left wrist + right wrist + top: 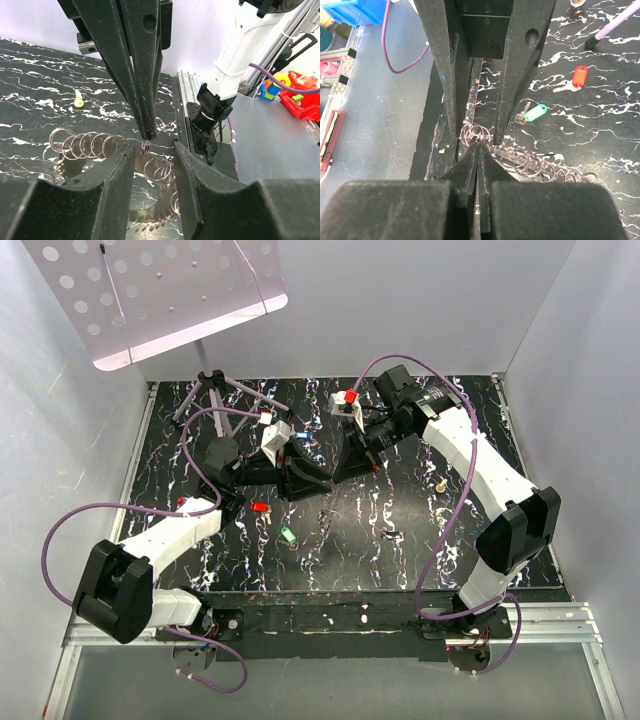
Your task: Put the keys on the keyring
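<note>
Right pincer (pixel 477 152) sits closest in its wrist view, fingers pressed together and pinching a small wire loop (pixel 145 146). Left pincer (pixel 154 147) is partly open, one finger on each side of the right tips, gripping nothing. Under them the toothed keyring (pixel 142 202) hangs in the air from the right pincer, with a chain of wire rings (pixel 85 145) beside it. Red key (pixel 261 507) and green key (pixel 288 534) lie loose left of centre, toward the near edge, apart from the keyring. Brass knob (pixel 440 483) is toward the right edge. Music stand (pixel 170 290) stands over the far left corner.
</note>
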Available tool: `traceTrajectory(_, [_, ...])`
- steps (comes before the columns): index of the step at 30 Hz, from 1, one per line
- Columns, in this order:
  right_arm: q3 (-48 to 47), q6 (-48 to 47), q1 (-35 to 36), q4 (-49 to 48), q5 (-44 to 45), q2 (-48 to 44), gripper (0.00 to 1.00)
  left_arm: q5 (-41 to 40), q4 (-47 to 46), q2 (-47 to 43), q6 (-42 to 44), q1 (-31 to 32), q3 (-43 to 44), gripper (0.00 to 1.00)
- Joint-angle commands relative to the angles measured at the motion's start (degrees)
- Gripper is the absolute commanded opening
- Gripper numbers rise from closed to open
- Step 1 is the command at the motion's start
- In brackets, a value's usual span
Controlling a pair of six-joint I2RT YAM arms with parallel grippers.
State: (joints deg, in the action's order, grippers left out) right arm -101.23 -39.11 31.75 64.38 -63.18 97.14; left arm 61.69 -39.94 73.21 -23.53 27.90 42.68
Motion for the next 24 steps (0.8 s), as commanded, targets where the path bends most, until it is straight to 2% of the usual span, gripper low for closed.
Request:
traceTrajectory(1, [-1.3, 0.6, 0.4, -1.1, -2.2, 0.1, 0.01, -0.8, -0.7, 0.0, 0.4, 0.3, -0.4, 0.34])
traceTrajectory(24, [-1.7, 1.1, 0.7, -1.4, -1.6, 0.2, 0.01, -1.2, 5.8, 1.1, 4.4, 2.0, 1.3, 0.21])
